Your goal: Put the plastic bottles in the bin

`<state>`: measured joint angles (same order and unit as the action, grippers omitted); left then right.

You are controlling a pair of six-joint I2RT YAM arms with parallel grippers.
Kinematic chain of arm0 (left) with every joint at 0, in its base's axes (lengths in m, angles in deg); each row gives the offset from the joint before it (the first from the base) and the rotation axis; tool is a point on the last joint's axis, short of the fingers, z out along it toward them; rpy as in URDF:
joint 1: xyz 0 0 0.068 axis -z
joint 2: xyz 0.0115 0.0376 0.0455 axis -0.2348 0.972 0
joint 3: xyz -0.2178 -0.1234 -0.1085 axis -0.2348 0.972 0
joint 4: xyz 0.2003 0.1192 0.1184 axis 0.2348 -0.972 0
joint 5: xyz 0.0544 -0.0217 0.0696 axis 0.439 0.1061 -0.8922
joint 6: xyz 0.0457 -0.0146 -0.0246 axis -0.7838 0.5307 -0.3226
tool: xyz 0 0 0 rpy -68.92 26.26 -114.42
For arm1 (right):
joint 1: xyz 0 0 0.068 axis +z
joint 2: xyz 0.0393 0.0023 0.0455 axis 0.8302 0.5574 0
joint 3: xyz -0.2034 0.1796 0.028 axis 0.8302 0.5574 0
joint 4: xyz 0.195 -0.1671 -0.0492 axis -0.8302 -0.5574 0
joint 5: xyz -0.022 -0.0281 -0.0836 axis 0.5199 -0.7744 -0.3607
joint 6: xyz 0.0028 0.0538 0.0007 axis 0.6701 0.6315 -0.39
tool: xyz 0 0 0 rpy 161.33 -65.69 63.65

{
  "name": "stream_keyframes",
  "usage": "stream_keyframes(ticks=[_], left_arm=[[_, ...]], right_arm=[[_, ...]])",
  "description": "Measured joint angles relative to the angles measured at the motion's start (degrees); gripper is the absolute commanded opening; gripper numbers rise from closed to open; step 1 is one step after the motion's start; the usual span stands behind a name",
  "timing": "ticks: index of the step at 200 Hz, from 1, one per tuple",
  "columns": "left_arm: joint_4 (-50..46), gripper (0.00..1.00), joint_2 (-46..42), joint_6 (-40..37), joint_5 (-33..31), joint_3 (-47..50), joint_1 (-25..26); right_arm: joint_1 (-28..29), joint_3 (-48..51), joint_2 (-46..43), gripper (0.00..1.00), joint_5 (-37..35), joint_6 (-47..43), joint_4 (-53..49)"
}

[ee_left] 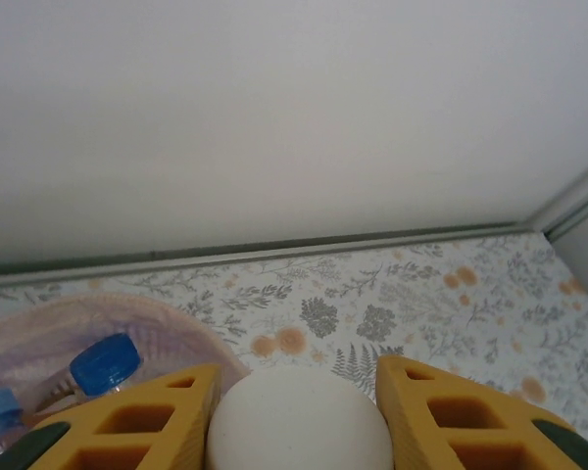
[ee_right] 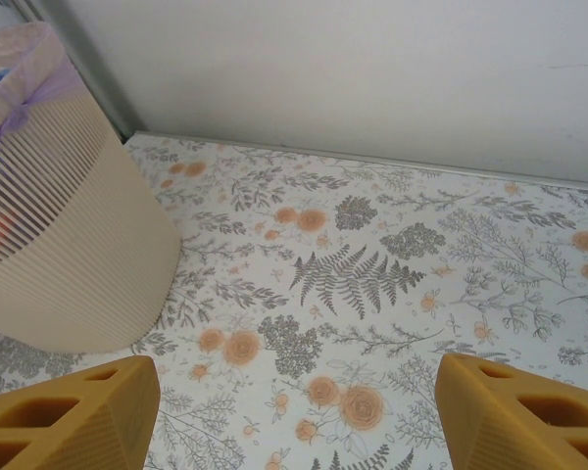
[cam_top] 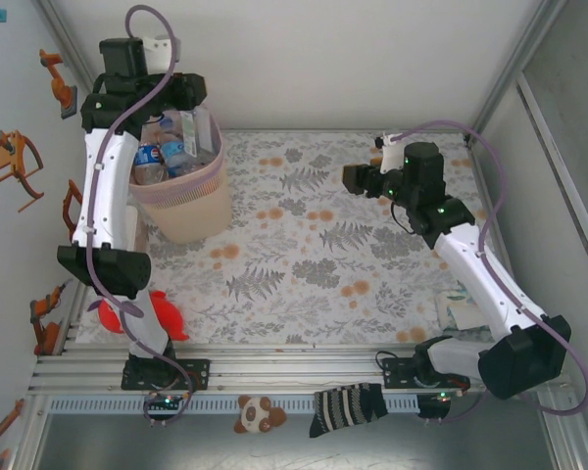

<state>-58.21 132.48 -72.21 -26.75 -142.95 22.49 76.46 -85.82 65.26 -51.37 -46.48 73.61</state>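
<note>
While the left tool (ee_left: 299,377) clamped a likely bottle (ee_left: 299,426) over the bin (cam_top: 186,211) of bottles (cam_top: 171,152), the right tool (ee_right: 296,367) gaped empty.

Left arm (cam_top: 103,186) raised, jaws clamping white object (ee_left: 296,426), right arm (cam_top: 480,264) jaws apart

white object (ee_left: 299,421): cut off below, identity unclear | bin (ee_right: 69,245): cropped left

A red toy shark (cam_top: 162,315) lies at the near left corner of the fern-and-flower table cover (cam_top: 314,264), a small panda toy (cam_top: 252,413) and a striped sock (cam_top: 348,406) sit side by side along the near edge, and orange tools (cam_top: 18,162) hang on the left wall.
</note>
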Motion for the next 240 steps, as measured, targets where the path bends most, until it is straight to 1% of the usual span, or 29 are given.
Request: stream_keyframes(ticks=[51, 58, 63, 68, 89, 105, 120, 147, 156, 182, 201, 222, 240], left_arm=[[8.4, 0.14, 0.8, 11.8, 5.4, 10.2, -3.3], [9.6, 0.20, 1.0, 13.3, 5.9, 11.5, -3.9], [10.4, 0.26, 1.0, 14.3, 6.1, 12.4, -4.3], [11.0, 0.31, 1.0, 15.1, 6.2, 13.2, -4.6], [14.5, 0.40, 0.8, 17.4, 5.9, 16.5, -5.1], [17.5, 0.52, 0.2, 18.6, 5.7, 19.6, -5.1], [17.8, 0.62, -0.2, 19.3, 5.3, 22.0, -5.4], [20.3, 0.72, -1.4, 20.0, 5.5, 24.6, -6.2], [20.7, 0.74, -2.6, 20.0, 5.3, 25.5, -6.2], [21.1, 0.77, -5.7, 20.0, 3.8, 26.6, -6.7], [21.7, 0.76, -8.0, 19.8, 2.9, 26.6, -6.9], [22.4, 0.63, -10.3, 19.5, 3.4, 26.6, -6.8], [23.0, 0.52, -11.5, 19.0, 5.2, 26.5, -6.1]], right_arm=[[0.0, 0.0, 0.0, 0.74, 0.0, 0.0, 0.0], [0.0, 0.0, 0.0, 0.74, 0.0, 0.0, 0.0], [0.0, 0.0, 0.0, 0.73, 0.0, 0.0, 0.0], [0.0, 0.0, 0.0, 0.74, 0.0, 0.0, 0.0], [0.0, 0.0, 0.0, 0.73, 0.0, 0.0, 0.0], [0.0, 0.0, 0.0, 0.73, 0.0, 0.0, 0.0], [0.0, 0.0, 0.0, 0.74, 0.0, 0.0, 0.0], [0.0, 0.0, 0.0, 0.74, 0.0, 0.0, 0.0], [0.0, 0.0, 0.0, 0.74, 0.0, 0.0, 0.0], [0.0, 0.0, 0.0, 0.74, 0.0, 0.0, 0.0], [0.0, 0.0, -0.1, 0.74, 0.0, 0.0, 0.0], [0.0, 0.0, -0.2, 0.73, 0.0, 0.0, 0.0], [0.0, 0.0, -0.2, 0.73, 0.0, 0.0, 0.0]])
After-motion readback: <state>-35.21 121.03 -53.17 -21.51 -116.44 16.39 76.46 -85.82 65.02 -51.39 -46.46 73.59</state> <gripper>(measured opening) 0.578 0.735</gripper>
